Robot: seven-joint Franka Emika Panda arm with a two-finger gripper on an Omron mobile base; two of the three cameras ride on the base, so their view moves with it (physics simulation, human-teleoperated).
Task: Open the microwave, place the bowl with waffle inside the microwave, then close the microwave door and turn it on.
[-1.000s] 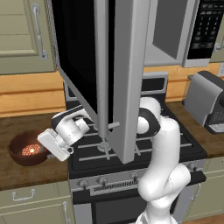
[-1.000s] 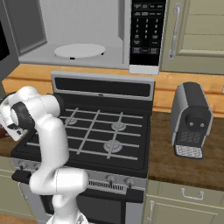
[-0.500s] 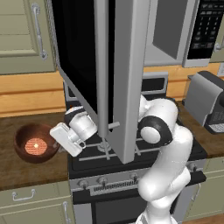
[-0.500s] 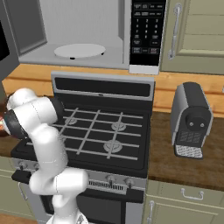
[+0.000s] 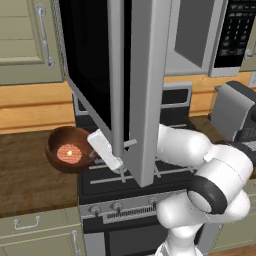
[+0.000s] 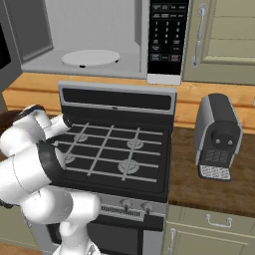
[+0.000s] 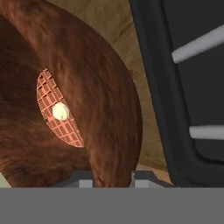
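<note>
Your gripper (image 7: 113, 178) sits at the bottom centre of the hand view, its two grey fingertips (image 7: 85, 180) rising on either side of the bowl's (image 7: 65, 109) near rim. The rim stands in the gap between them, so the claw reads as clenched on the bowl's edge. In the left base view you see the white hand (image 5: 104, 149) at centre left, reaching to the bowl (image 5: 69, 150), which rests at the left of the frame above the brown counter (image 5: 30, 175), just beside the stove's left edge.

Look inside the bowl: the waffle (image 7: 57, 111) lies flat on its bottom, an orange grid with a pale dab at its centre. In the left base view it shows as an orange spot (image 5: 69, 152).

Moving right, the microwave door (image 5: 115, 75) hangs swung wide open, its black glass and grey bar handle filling the upper middle of the left base view. In the right base view you see the microwave (image 6: 99, 40) cavity open at upper left, a white turntable plate (image 6: 90, 57) inside. The keypad panel (image 6: 168, 30) carries small white markings, too small for you to read.

Below it sits the black gas stove (image 6: 114, 149). At the right, a grey coffee machine (image 6: 218, 137) stands on the counter under a beige cabinet (image 6: 224, 35).
</note>
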